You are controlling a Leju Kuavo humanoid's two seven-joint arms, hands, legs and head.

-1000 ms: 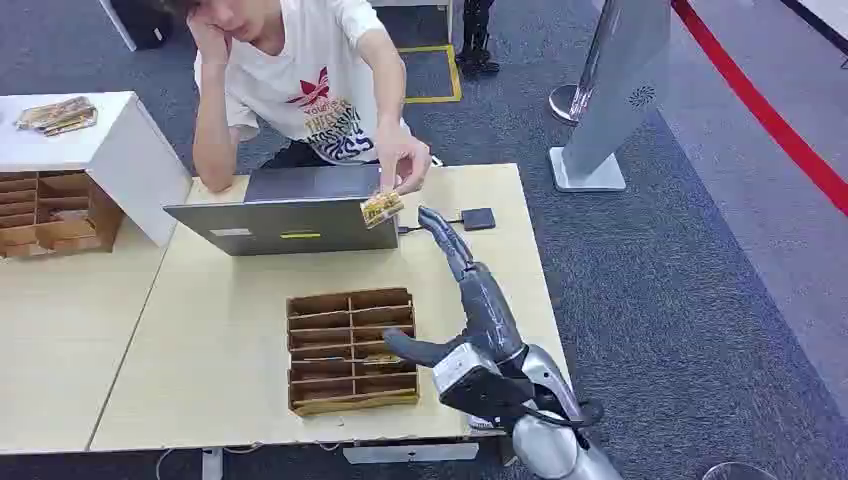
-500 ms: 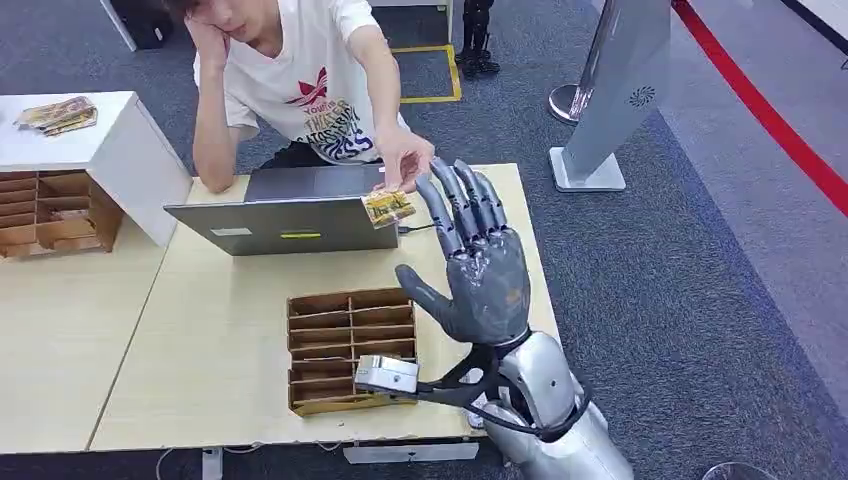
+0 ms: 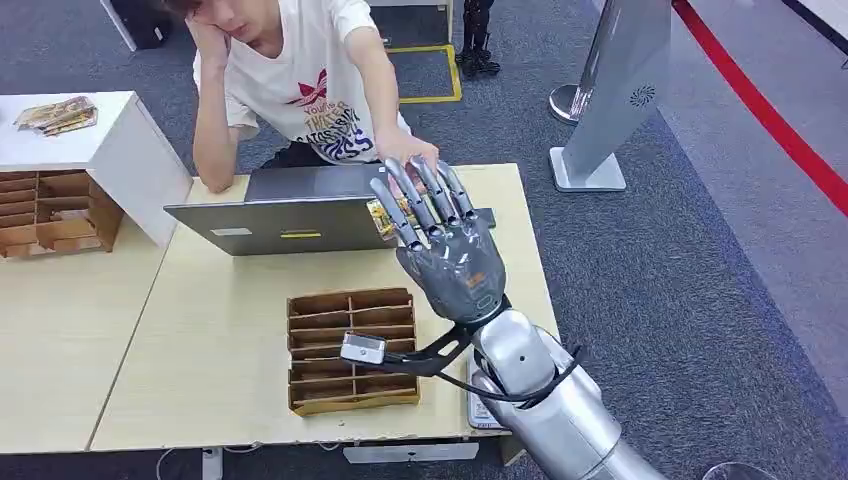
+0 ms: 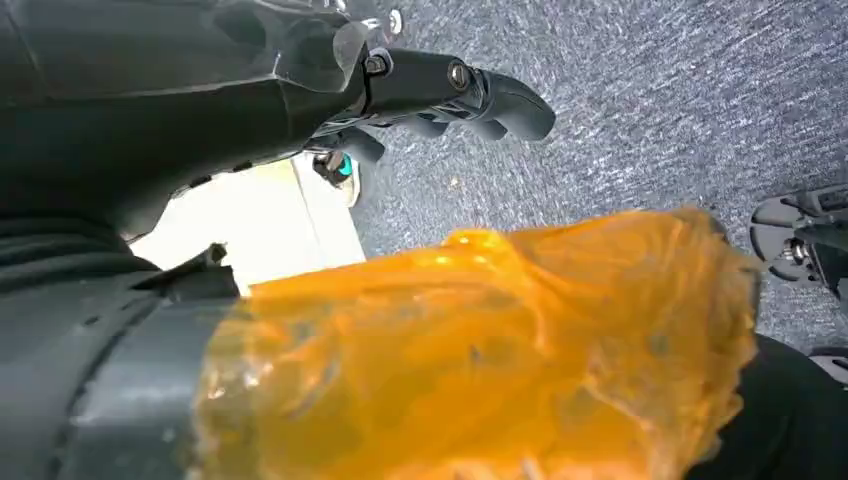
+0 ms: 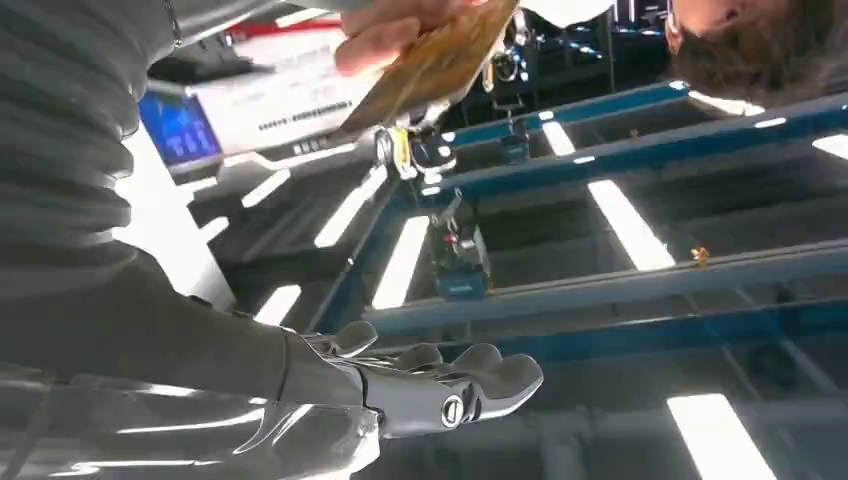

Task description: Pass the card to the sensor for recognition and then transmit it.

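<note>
Reaching to receive: right hand (image 3: pixel 455 262) raised, fingers (image 3: pixel 425 205) apart and empty; card (image 3: pixel 380 213), pinched in person's hand (image 3: pixel 405 150), sits just beyond the fingertips, offered for handover.

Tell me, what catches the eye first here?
A big grey robot hand raised over the table, fingers spread, reaching toward a yellow card that a seated person's hand holds out beside a laptop. Below it sits a brown wooden tray with compartments.
</note>
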